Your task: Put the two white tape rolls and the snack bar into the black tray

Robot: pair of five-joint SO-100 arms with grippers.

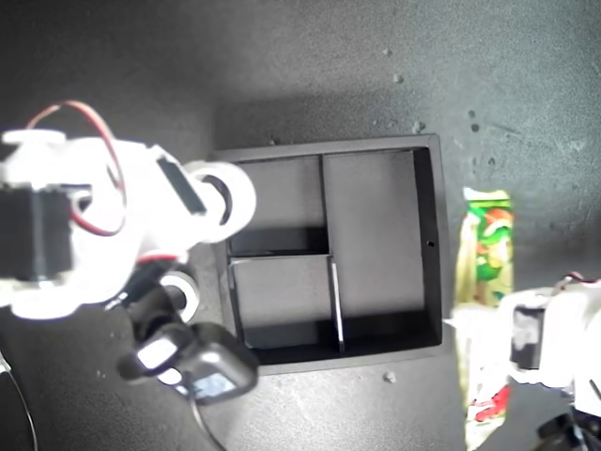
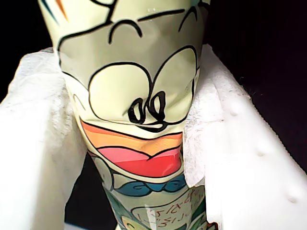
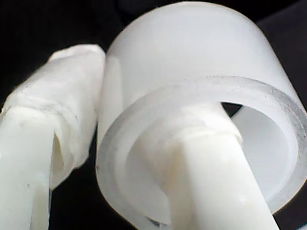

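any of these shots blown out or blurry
Exterior view: the arm holding the larger tape roll is overexposed and soft, and the black tray casts hard shadows inside. First wrist view: the snack bar is sharp, finger padding washed out. Second wrist view: near-white, low contrast.
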